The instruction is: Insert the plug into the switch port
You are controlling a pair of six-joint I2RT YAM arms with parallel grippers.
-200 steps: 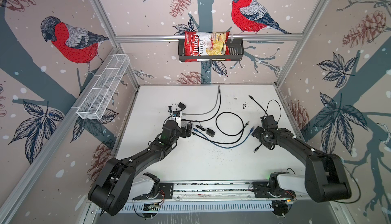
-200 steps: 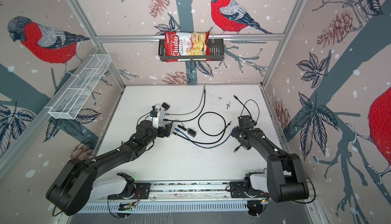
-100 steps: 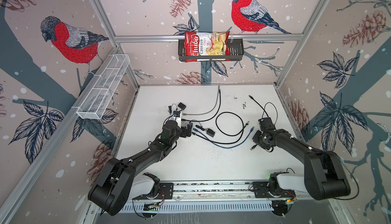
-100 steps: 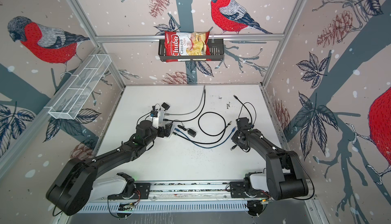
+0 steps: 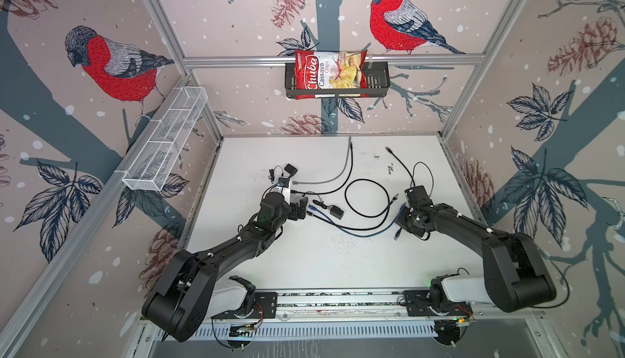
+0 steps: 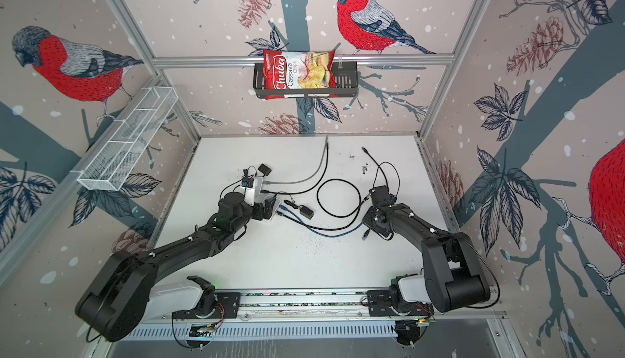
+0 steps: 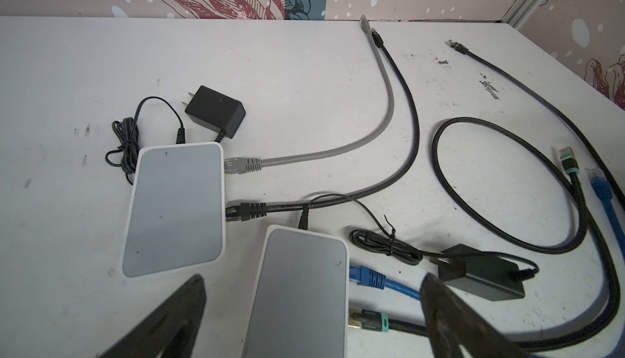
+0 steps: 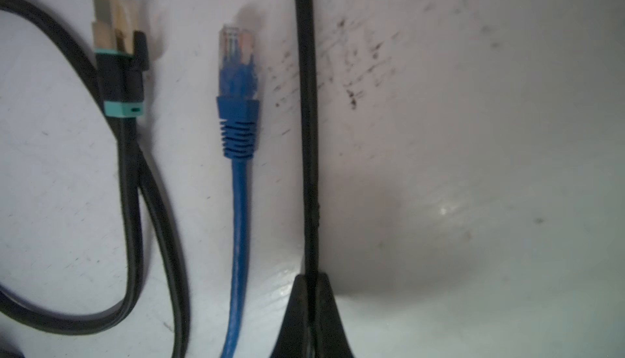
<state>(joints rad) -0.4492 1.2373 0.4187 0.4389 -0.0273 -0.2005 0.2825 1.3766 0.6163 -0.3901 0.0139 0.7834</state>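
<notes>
Pinching the black cable (image 8: 309, 136) in the fully closed right end effector (image 8: 313, 305), with the plug (image 5: 397, 235) just beside at seven o'clock.

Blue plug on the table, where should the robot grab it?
Grip the ribbed blue sleeve just behind the clear tip, coming straight down from above: the blue plug lies flat on the table, with bare gaps on both sides.

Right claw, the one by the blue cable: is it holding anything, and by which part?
Yes. The right claw is shut on the black cable, pinching its cord, with no plug at the grip. The blue cable beside it lies free.
</notes>
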